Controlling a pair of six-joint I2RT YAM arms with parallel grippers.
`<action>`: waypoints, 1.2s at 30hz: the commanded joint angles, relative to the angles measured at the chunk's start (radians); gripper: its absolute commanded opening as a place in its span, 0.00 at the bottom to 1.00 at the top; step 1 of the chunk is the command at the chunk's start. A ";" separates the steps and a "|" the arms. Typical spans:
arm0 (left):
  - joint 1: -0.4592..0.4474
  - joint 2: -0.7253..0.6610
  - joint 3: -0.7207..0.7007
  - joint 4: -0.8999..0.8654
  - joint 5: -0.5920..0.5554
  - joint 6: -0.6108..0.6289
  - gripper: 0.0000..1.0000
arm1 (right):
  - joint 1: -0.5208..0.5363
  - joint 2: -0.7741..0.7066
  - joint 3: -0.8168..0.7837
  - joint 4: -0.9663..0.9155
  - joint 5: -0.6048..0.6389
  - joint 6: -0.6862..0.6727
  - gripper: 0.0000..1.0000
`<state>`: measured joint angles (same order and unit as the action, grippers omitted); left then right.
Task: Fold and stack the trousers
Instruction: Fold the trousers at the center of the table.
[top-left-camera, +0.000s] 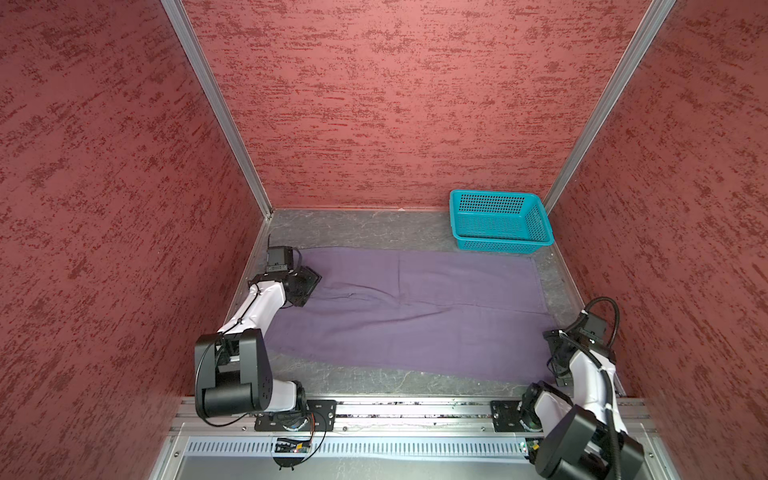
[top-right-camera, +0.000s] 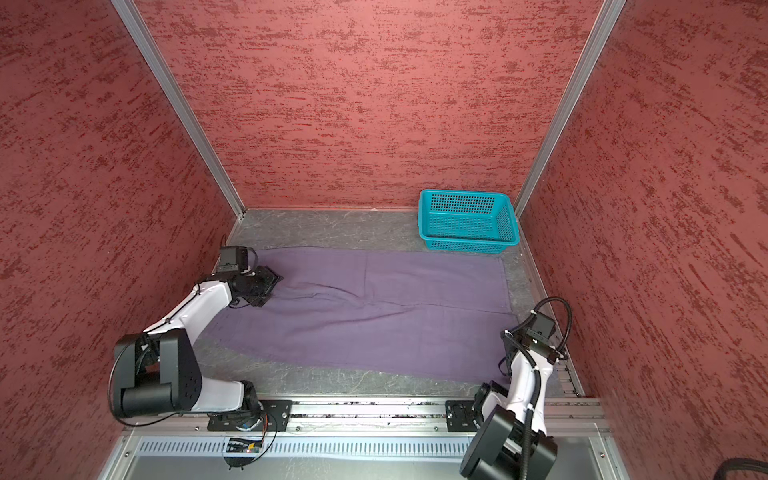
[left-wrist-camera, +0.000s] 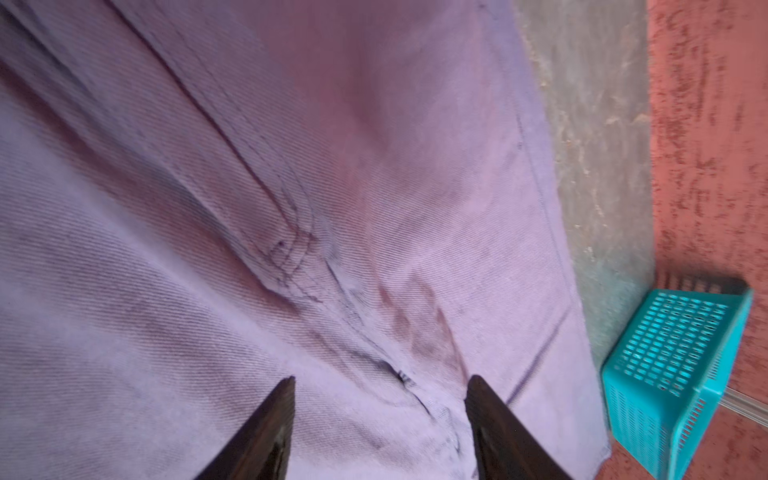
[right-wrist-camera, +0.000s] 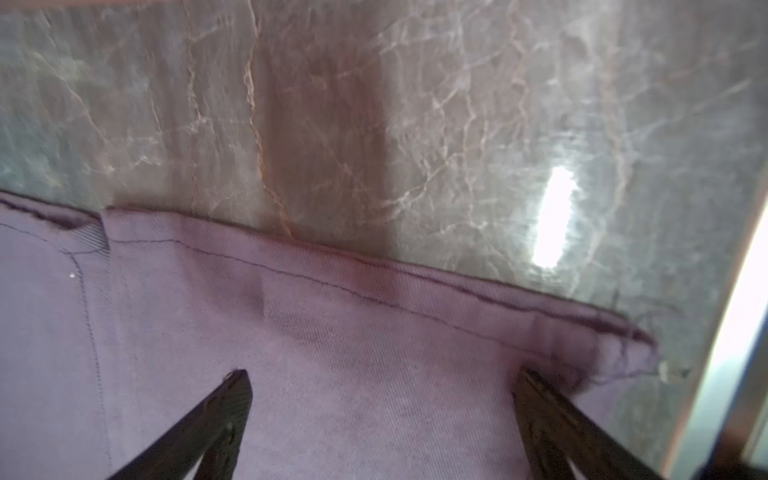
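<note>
Nearest the rail, the right gripper (right-wrist-camera: 384, 374) is hanging over the near right corner of the worktop (top-left-camera: 365, 376), its jaws standing wide apart with nothing between them but the flat cloth below; whether its fingertips (right-wrist-camera: 239, 384) are touching that cloth cannot be told. Under it, the stitched hem of one leg of the trousers (top-left-camera: 415, 316) is lying along bare marble, with its corner slightly rumpled beside the metal edge strip. The trousers are lying spread flat across the middle of the worktop in both top views, waist end toward the left and both legs running to the right side by side, the near leg slanting toward the right gripper. Farther back on the left, the left gripper (left-wrist-camera: 381, 380) is pointing down over the waist end, its jaws partly open and gripping nothing, with the crotch seam lying wrinkled between and beyond its fingers (left-wrist-camera: 270, 419); contact with the cloth cannot be told. In the far right corner, the basket (top-left-camera: 505, 246) is standing upright, just beside the far leg's hem, close against the red back wall (top-left-camera: 395, 104).
</note>
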<state>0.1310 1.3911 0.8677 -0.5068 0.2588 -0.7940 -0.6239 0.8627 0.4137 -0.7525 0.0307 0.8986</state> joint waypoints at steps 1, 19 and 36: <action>0.007 -0.038 -0.022 0.025 0.019 0.002 0.67 | -0.005 -0.024 0.001 -0.057 0.052 0.069 0.99; 0.062 -0.030 -0.078 0.058 0.104 0.007 0.65 | -0.007 -0.006 -0.002 -0.074 0.183 0.101 0.97; 0.097 0.032 -0.059 0.088 0.127 0.004 0.64 | -0.007 0.149 -0.087 0.245 0.058 0.138 0.91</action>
<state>0.2199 1.3964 0.7876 -0.4351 0.3683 -0.7959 -0.6258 0.9695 0.3988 -0.6842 0.1852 1.0050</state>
